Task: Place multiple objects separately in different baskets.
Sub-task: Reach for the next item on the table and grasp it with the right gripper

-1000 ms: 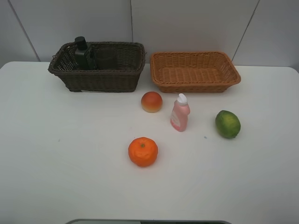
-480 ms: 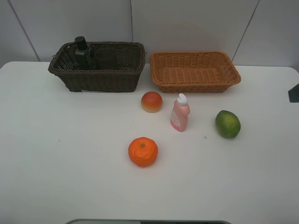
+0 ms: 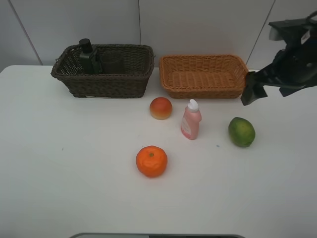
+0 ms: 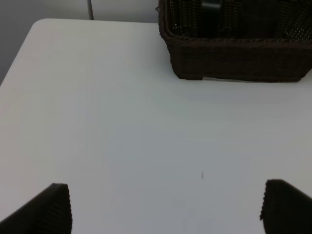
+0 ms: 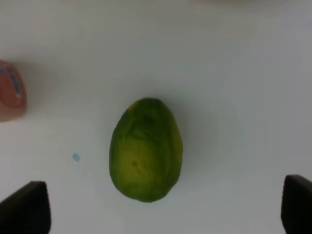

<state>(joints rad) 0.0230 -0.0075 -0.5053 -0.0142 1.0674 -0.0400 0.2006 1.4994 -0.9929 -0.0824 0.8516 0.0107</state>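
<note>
On the white table lie a green lime [image 3: 241,131] [image 5: 146,148], a small pink white-capped bottle [image 3: 190,120] [image 5: 9,92], a red-orange peach-like fruit [image 3: 161,108] and an orange [image 3: 151,161]. A dark bottle [image 3: 89,57] stands in the deep dark brown basket [image 3: 114,85] [image 4: 234,58]. The orange-tan basket [image 3: 208,92] holds nothing. My right gripper [image 3: 250,91] [image 5: 161,212] hovers open above the lime, not touching it. Over bare table in front of the dark basket, my left gripper [image 4: 165,207] is open and holds nothing.
The two baskets stand side by side at the back of the table, against a pale panelled wall. The right arm [image 3: 292,59] reaches in from the right, past the orange-tan basket's right end. The left arm is out of the exterior view.
The right arm has come into the exterior view from the right edge and now hangs over the lime. The objects and baskets have not moved.
</note>
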